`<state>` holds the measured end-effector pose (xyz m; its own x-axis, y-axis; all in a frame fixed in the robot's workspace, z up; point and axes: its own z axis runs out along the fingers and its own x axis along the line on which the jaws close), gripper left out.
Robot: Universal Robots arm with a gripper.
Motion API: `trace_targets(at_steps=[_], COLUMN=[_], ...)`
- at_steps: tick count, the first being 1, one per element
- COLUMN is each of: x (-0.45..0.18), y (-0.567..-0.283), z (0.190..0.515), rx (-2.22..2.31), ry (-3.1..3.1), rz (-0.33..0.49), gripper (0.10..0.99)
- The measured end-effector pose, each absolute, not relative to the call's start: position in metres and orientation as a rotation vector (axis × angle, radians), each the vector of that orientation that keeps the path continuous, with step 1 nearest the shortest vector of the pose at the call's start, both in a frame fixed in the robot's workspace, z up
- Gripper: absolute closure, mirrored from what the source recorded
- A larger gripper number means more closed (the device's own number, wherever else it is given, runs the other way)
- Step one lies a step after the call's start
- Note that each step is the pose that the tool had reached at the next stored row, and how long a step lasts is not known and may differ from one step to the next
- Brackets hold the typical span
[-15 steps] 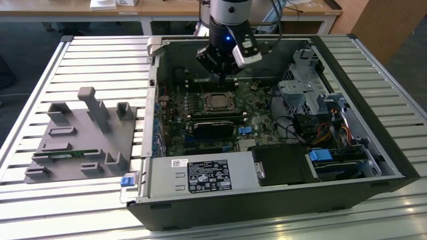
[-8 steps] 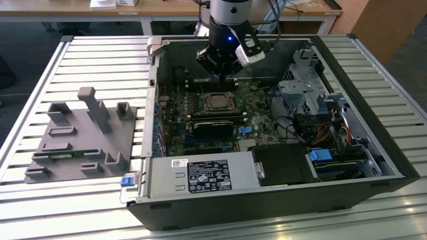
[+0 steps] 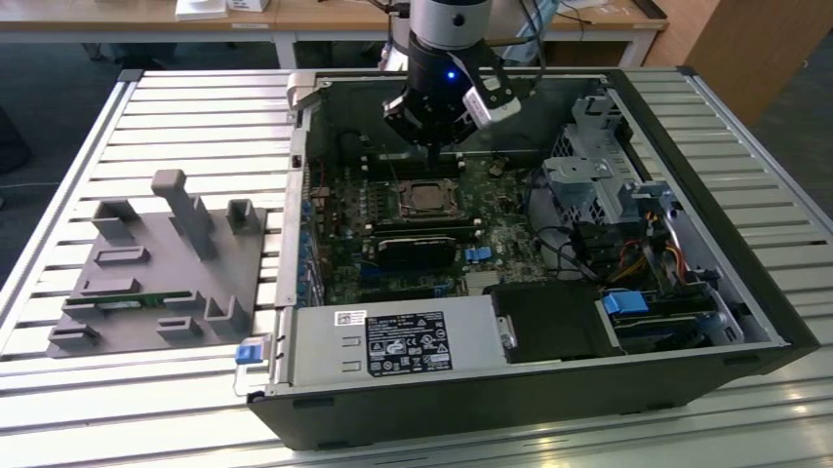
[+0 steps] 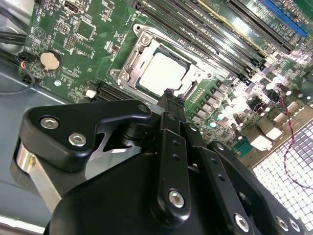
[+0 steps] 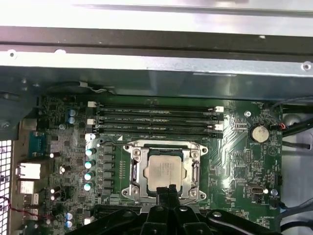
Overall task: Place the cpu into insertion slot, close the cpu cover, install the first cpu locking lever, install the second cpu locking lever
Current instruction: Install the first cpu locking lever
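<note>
Silver-grey metal marks the top of the cpu, which lies flat inside the insertion slot on the green motherboard. The cpu cover is down around it, so the chip shows through the large square window of the cover. At two opposite sides of the cover run thin metal parts that may be the locking levers, but I cannot tell if they are hooked. The gripper has its two black fingers pressed together with nothing between them, so the jaws are clenched and hold nothing. In both wrist views the fingertips are seen against the rim of the cover, just beside the edge of the cpu, and the chip lies in front of the jaws, not between them. In the exterior view the gripper hangs over the board close to the cpu, and it looks raised above it; whether the tips touch the cover I cannot tell. Four long black memory slots lie between the slot and the wall of the computer case. A round coin battery sits near them. The case lies open on a slatted table, with a grey fixture to the exterior view's left.
</note>
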<state>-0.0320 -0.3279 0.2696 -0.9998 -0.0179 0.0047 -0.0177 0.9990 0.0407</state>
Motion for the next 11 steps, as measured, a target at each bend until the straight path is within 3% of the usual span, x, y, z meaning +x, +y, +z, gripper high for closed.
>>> trace_targets(at_steps=[11], x=[-0.045], y=[-0.328], z=[0.269], rx=[0.029], ry=[-3.137], rz=[-0.106], gripper=[0.980])
